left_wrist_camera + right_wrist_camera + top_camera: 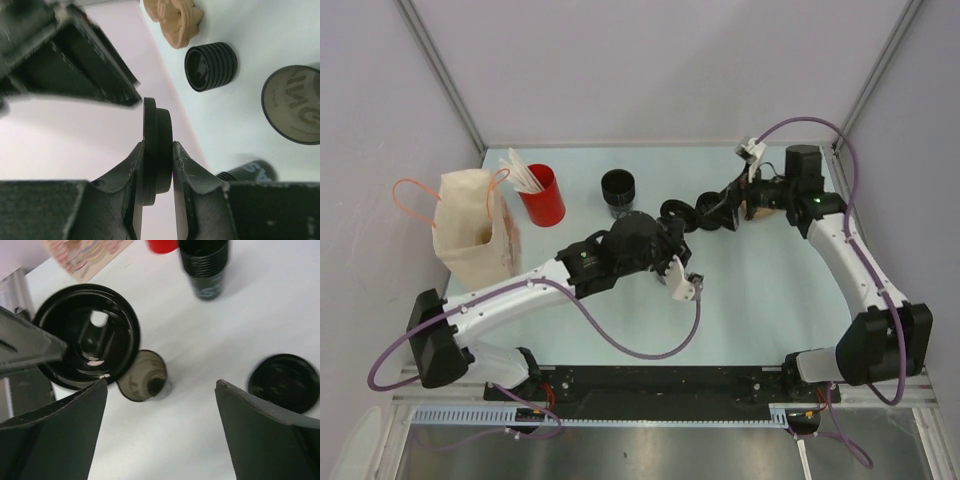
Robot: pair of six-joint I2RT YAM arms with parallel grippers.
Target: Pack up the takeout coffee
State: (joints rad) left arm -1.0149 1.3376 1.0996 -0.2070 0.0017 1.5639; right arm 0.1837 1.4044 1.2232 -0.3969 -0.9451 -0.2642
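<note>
Near the middle of the pale table (pixel 760 300), the left gripper (pixel 158 149) is clamped on a flat round black plastic lid (pixel 158 125) held on edge. Just right, the right gripper (pixel 160 385) has its jaws wide apart, holding nothing. Farther back and left, the small round black ribbed takeout coffee cup (pixel 618 190) stands upright, right of a red plastic cup of white sticks (pixel 546 206).

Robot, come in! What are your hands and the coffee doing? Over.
Left hand shut on a black lid. Right hand open, empty. Coffee cup upright, untouched. Red cup stands between it and the bag.
</note>
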